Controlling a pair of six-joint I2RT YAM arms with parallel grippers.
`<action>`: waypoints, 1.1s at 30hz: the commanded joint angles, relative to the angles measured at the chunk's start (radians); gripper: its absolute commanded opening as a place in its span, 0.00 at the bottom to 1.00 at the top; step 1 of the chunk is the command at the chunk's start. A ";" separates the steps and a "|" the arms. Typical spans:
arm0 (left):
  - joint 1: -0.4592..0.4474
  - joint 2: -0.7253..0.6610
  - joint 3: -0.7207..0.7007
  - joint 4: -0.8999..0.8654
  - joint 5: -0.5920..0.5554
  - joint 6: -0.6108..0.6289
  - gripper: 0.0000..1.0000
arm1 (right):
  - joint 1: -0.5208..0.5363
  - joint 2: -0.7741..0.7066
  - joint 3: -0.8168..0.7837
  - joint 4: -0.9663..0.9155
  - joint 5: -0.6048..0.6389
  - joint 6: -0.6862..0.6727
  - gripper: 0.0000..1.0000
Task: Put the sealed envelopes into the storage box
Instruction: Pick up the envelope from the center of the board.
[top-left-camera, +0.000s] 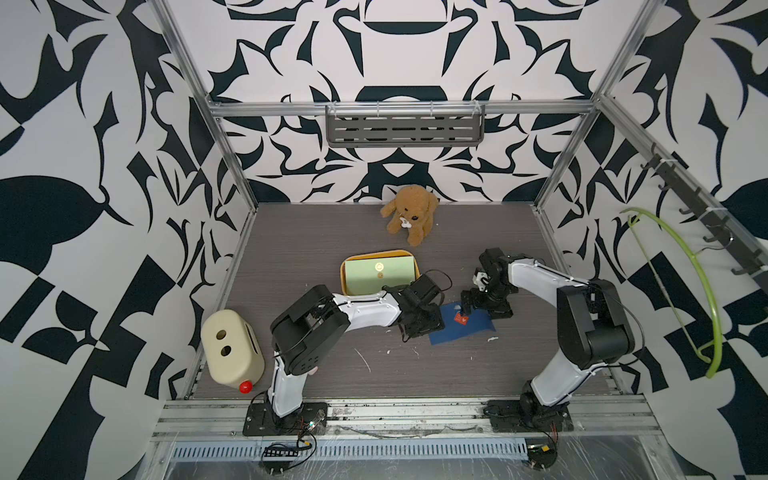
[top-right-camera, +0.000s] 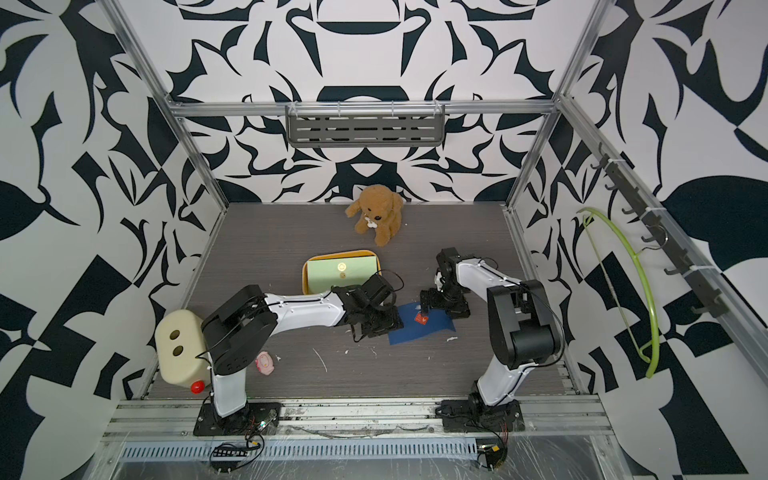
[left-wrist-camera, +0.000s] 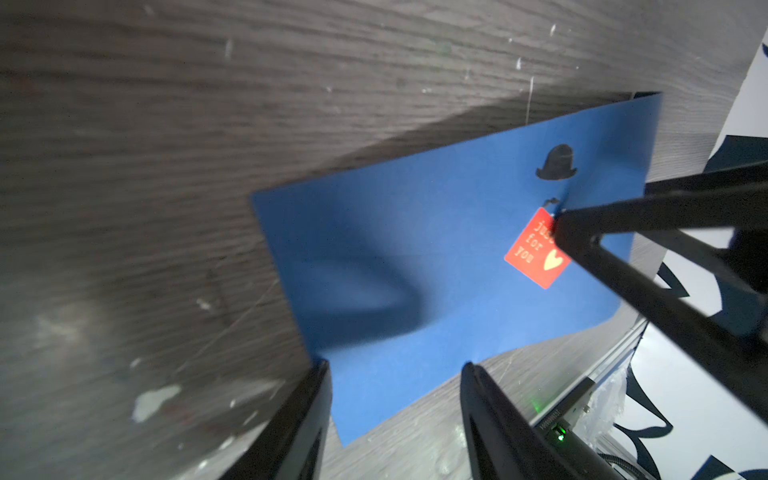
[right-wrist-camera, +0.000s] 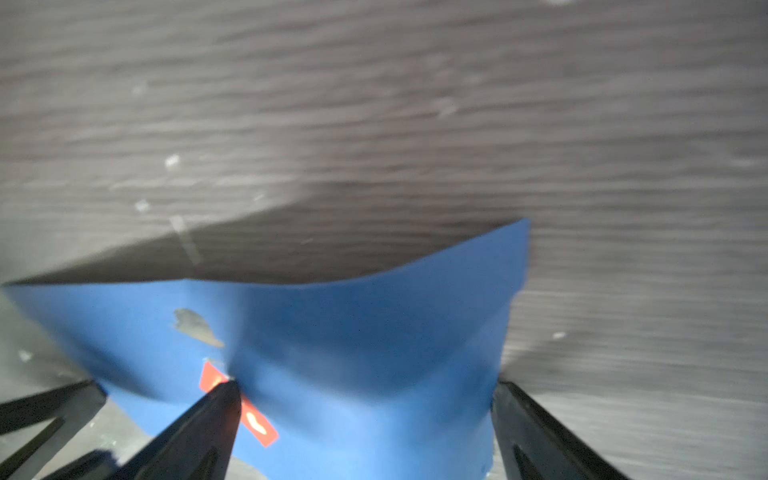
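A navy envelope (top-left-camera: 469, 330) (top-right-camera: 432, 328) (left-wrist-camera: 415, 270) (right-wrist-camera: 374, 332) with a red sticker seal (top-left-camera: 460, 319) (left-wrist-camera: 536, 249) lies on the table, bowed upward in its middle. My right gripper (top-left-camera: 476, 309) (right-wrist-camera: 365, 388) stands open over it: one fingertip (left-wrist-camera: 561, 220) presses down at the sticker, the other rests at the envelope's edge. My left gripper (top-left-camera: 430, 326) (left-wrist-camera: 397, 370) is open low at the envelope's left end, a corner lying between its fingers. The yellow storage box (top-left-camera: 343, 276) (top-right-camera: 305, 276) sits behind, with a pale green envelope (top-left-camera: 378, 274) (top-right-camera: 340, 274) on top inside.
A brown plush dog (top-left-camera: 411, 214) sits at the back wall. A cream rounded box with two holes (top-left-camera: 230, 349) and a red knob (top-left-camera: 245, 387) stands at the front left. A small pink item (top-right-camera: 264, 363) lies beside it. A green hanger (top-left-camera: 681, 282) hangs on the right wall.
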 joint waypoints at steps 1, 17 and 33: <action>0.005 0.012 -0.044 -0.024 -0.005 0.021 0.57 | 0.051 -0.020 -0.002 -0.005 -0.066 -0.008 0.99; 0.137 -0.125 0.037 -0.168 0.095 0.277 0.56 | 0.121 -0.026 0.040 -0.041 -0.004 -0.063 0.77; 0.270 0.144 0.416 -0.423 0.472 1.046 0.51 | 0.124 0.008 0.097 -0.045 -0.055 -0.196 0.73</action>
